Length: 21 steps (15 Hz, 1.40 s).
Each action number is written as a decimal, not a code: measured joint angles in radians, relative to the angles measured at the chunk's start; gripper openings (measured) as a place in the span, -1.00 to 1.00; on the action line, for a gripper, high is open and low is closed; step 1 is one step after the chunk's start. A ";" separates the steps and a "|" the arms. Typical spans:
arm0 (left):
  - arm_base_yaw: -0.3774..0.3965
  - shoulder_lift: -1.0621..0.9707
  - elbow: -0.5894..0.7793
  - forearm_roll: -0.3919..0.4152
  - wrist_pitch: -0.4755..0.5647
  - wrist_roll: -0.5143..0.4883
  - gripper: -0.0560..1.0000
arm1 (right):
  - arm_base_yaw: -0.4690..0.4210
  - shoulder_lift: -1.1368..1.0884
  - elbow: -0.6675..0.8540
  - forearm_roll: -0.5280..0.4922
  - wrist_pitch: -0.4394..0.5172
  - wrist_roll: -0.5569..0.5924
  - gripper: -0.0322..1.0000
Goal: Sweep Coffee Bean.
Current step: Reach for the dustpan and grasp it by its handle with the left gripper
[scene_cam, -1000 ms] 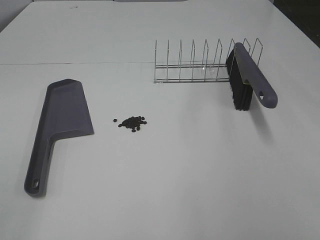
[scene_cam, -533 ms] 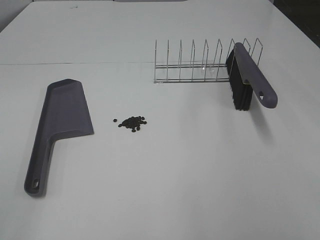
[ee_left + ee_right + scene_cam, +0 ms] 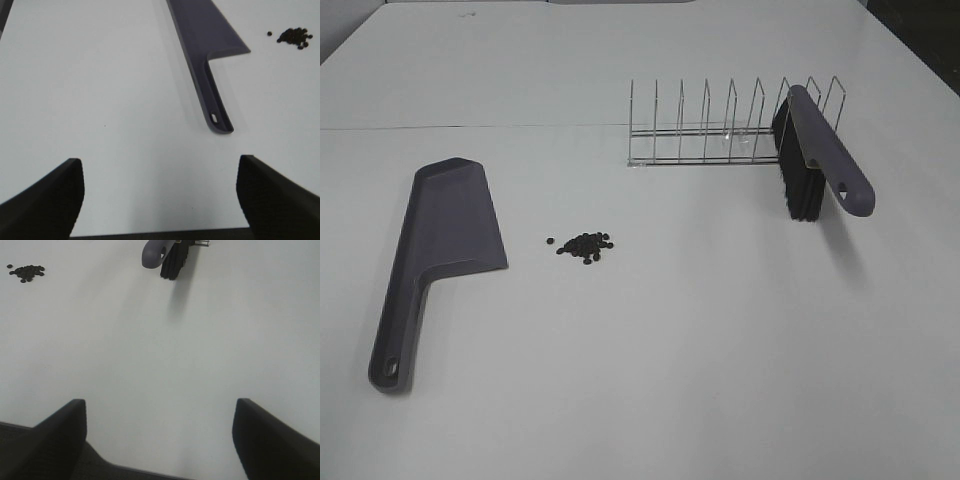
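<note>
The coffee beans [image 3: 585, 246] lie in a small dark pile on the white table, right of the grey-purple dustpan [image 3: 435, 245]. The dustpan lies flat with its handle toward the front. The beans also show in the left wrist view [image 3: 296, 36] and the right wrist view [image 3: 26, 271]. A brush [image 3: 812, 160] with black bristles and a grey handle leans in the wire rack [image 3: 710, 130] at the back right. My left gripper [image 3: 157, 200] is open and empty, short of the dustpan handle [image 3: 215, 107]. My right gripper [image 3: 160, 440] is open and empty, well short of the brush [image 3: 167, 252]. Neither gripper shows in the exterior view.
The wire rack has several empty slots left of the brush. The white table [image 3: 700, 350] stretches wide around the objects. A seam [image 3: 470, 126] runs across the table behind the dustpan.
</note>
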 joint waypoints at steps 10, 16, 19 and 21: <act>0.000 0.513 -0.095 0.087 -0.112 -0.261 0.52 | 0.000 0.000 0.000 0.001 0.000 0.000 0.53; 0.000 0.884 -0.250 -0.041 -0.198 -0.266 0.52 | 0.000 0.000 0.000 0.004 0.000 0.000 0.53; 0.000 1.040 -0.316 -0.099 -0.250 -0.264 0.52 | 0.000 0.000 0.000 0.004 0.000 0.000 0.53; -0.017 1.205 -0.401 -0.129 -0.265 -0.254 0.52 | 0.000 0.000 0.000 0.004 0.000 0.000 0.53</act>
